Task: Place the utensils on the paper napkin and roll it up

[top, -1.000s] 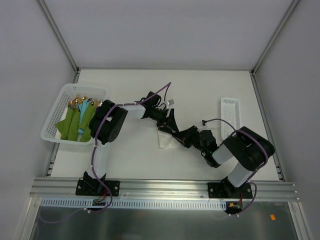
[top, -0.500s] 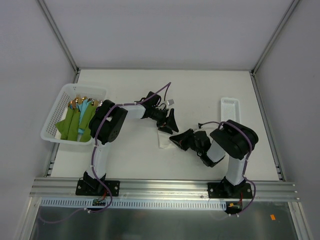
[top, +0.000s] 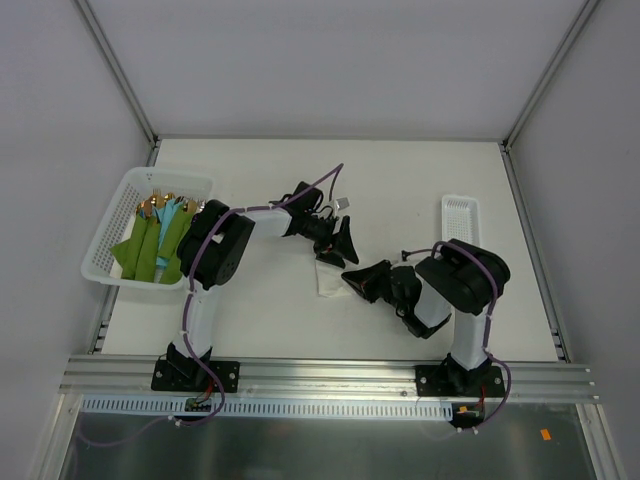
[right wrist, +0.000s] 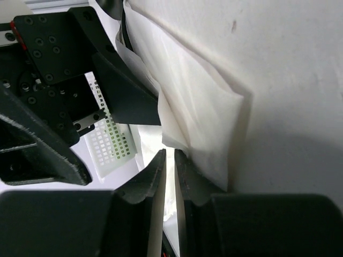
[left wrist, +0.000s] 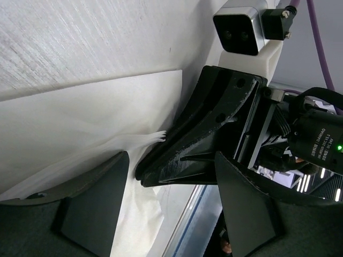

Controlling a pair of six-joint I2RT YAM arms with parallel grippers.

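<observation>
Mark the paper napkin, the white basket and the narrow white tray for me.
paper napkin (top: 327, 284): top external view, on its bare lower-left part.
white basket (top: 101, 238): top external view, on its left wall.
narrow white tray (top: 460, 222): top external view, on its bare floor.

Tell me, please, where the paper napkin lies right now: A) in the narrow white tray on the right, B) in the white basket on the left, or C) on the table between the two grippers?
C: the paper napkin lies partly folded on the table, between the left gripper and the right gripper.
</observation>
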